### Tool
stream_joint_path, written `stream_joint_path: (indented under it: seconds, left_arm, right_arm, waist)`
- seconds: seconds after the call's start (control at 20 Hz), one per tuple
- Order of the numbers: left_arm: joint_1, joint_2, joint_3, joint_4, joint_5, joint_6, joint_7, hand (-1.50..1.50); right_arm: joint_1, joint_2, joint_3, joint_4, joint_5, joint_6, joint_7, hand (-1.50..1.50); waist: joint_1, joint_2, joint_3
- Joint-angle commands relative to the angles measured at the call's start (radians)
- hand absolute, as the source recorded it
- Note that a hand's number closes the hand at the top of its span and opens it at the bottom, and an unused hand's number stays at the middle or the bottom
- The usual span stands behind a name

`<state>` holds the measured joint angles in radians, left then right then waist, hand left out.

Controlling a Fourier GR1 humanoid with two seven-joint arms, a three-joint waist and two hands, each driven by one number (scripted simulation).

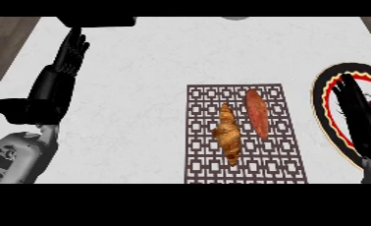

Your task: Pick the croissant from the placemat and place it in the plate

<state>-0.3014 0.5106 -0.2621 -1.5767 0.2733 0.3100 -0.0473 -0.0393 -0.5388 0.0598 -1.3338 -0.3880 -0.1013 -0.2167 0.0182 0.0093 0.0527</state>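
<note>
Right hand (pixel 353 117), fingers straight, hovers over the plate (pixel 324 117); reaching for the croissant (pixel 229 134) could nudge the sweet potato (pixel 256 113).

Surface (pixel 159 58): pale grey-white stone-like top with faint mottling, filling most of the head view.
Floor (pixel 14 38): a brown-grey strip beyond the surface's left edge; a small patch of the same shows at the top right corner.
Dark block (pixel 96 21): a black boxy shape at the surface's far edge, top left.
Grey round shape (pixel 233 18): cut off at the far edge.
Light: even, soft.
</note>
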Motion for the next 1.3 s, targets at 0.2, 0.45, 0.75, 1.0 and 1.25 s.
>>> stream_joint_path:
  seconds: [0.2, 0.45, 0.75, 1.0, 1.25]
  left_arm:
    - [0.064, -0.015, -0.014, 0.099, 0.039, -0.018, 0.106, 0.0]
    - [0.08, -0.016, 0.01, 0.15, 0.096, -0.05, 0.181, 0.0]
    - [0.13, -0.053, 0.022, 0.187, 0.06, -0.05, 0.12, 0.0]
    - [0.098, -0.053, 0.075, 0.216, 0.072, -0.094, 0.134, 0.0]
    - [0.089, -0.07, 0.094, 0.239, 0.039, -0.115, 0.154, 0.0]
  right_arm:
    - [-0.229, 0.075, 0.173, -0.085, -0.063, 0.294, 0.009, 1.5]
    - [-0.217, 0.151, 0.121, 0.036, 0.102, 0.091, -0.23, -1.5]
    - [-0.267, 0.13, 0.24, 0.275, 0.282, 0.289, -0.475, -1.5]
    - [-0.282, 0.057, 0.264, 0.233, 0.405, 0.285, -0.447, -1.5]
    - [-0.282, 0.042, 0.265, 0.077, 0.464, 0.291, -0.262, -1.5]
  waist:
    - [0.059, 0.002, -0.051]
    - [0.01, 0.002, -0.049]
    - [0.003, -0.004, -0.052]
    - [-0.015, -0.008, -0.053]
    - [-0.021, -0.011, -0.053]
